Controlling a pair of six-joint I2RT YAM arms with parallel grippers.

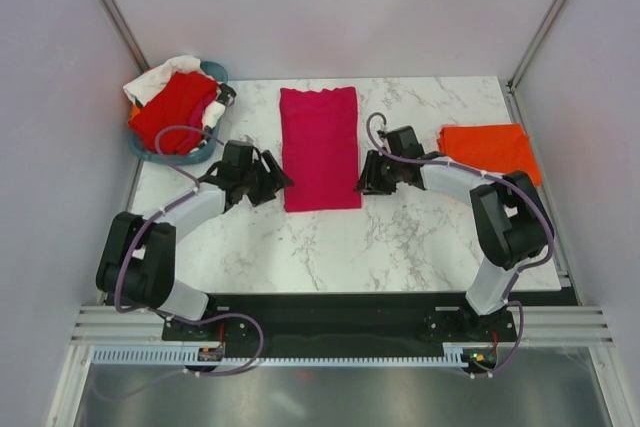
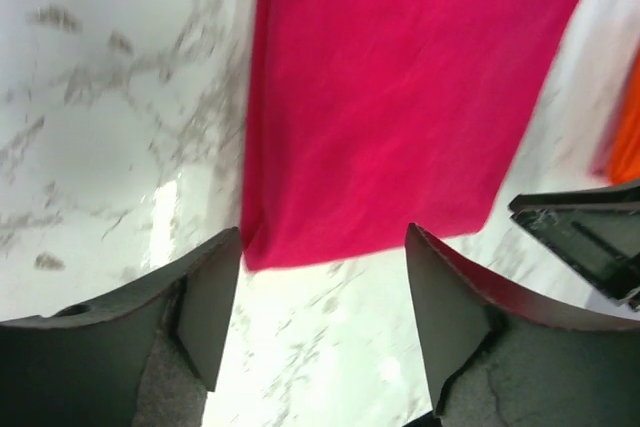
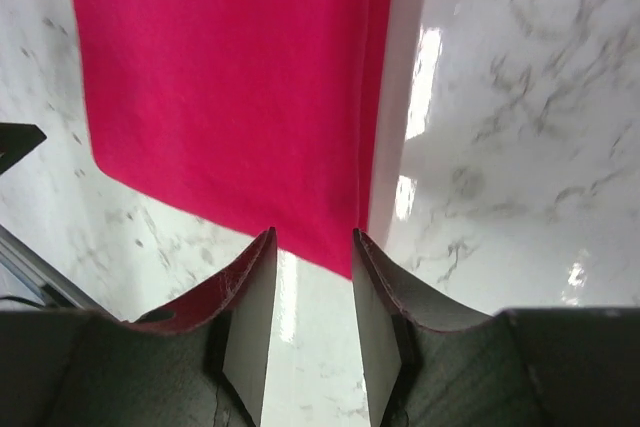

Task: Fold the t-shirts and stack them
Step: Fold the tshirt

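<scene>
Bright even overhead light, glare patches on marble table (image 3: 420, 57), left wrist view blurred, soft shadows

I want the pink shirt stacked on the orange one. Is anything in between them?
Only the robot's own right arm: it reaches across the table between the pink shirt and the orange shirt. No other thing lies there.

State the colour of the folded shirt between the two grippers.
The shirt is magenta-pink; the top external view shows it best.
</scene>
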